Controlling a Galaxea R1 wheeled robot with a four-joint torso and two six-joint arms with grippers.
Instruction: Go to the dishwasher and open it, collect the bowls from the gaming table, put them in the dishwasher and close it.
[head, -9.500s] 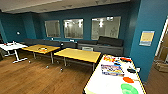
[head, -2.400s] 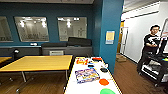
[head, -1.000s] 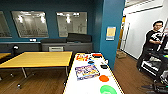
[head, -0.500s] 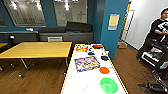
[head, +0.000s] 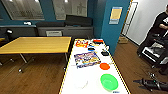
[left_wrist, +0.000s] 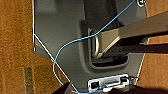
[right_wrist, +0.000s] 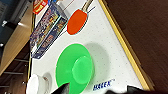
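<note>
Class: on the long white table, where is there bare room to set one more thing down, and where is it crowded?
Bare top lies along the white table's left edge, between the colourful box and the white bowl. The far end is crowded with packets; the right side holds the red paddle and green bowl.

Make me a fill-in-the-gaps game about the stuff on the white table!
1. The bigger bowl is colored ____.
2. The orange-red paddle sits ____ from the robot than the green bowl.
3. The colorful box lies on the ____ table.
4. The table beside it has a ____ wooden top.

Missing words: green; farther; white; yellow
</note>
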